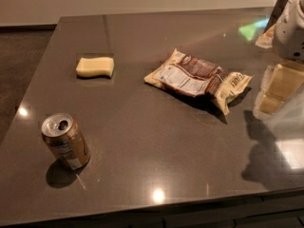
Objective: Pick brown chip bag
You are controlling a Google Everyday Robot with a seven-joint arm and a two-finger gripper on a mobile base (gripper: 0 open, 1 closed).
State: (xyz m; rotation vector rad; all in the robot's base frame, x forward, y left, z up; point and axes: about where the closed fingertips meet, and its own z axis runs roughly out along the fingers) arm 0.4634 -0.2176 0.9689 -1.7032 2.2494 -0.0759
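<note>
The brown chip bag (197, 79) lies flat near the middle of the dark table (142, 141), dark brown and cream with a white label panel, its long side running left to right. My gripper (279, 88) hangs at the right edge of the view, just right of the bag's right end and above the table, under the white arm housing (290, 30). It holds nothing that I can see.
A pale yellow sponge block (95, 66) lies at the back left. A brown soda can (65, 140) stands at the front left. The table's front edge runs along the bottom. The gripper's shadow falls on the table at the front right.
</note>
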